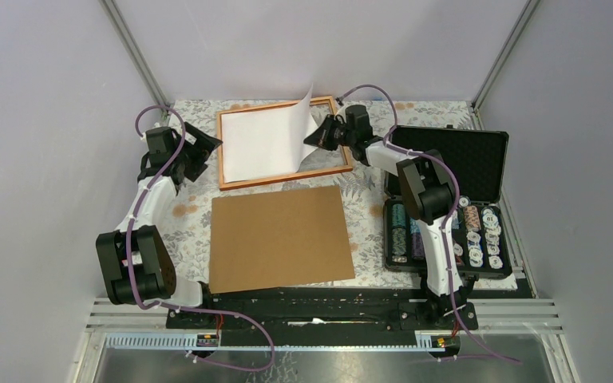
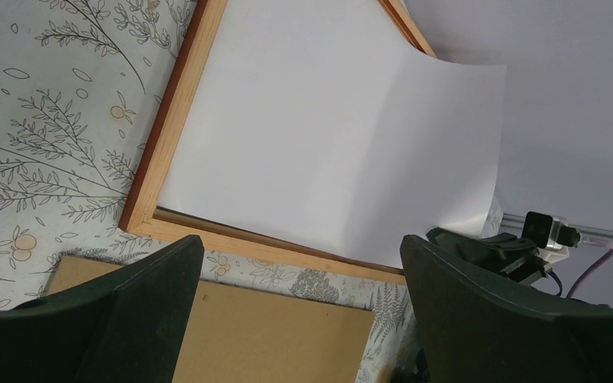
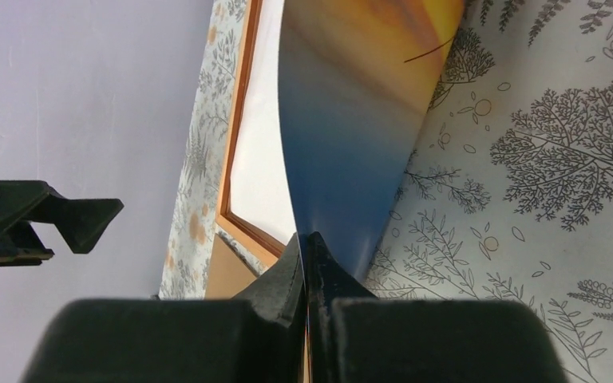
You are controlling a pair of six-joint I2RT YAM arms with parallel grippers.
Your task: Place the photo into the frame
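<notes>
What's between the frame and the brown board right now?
Only a narrow strip of bare floral tablecloth lies between the frame and the brown board; the top and left wrist views both show it.

The photo (image 1: 267, 144) lies in the frame (image 1: 220, 152) at the tabletop's (image 1: 187, 211) far centre, its right edge raised in the right gripper (image 1: 317, 137). The backing board (image 1: 281, 238) lies nearer, the chip case (image 1: 463, 163) at the right.

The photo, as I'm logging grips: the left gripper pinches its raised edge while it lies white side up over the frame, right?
No: it is the right gripper that pinches the raised edge, as the right wrist view shows. The rest holds: the photo lies white side up over the frame.
</notes>
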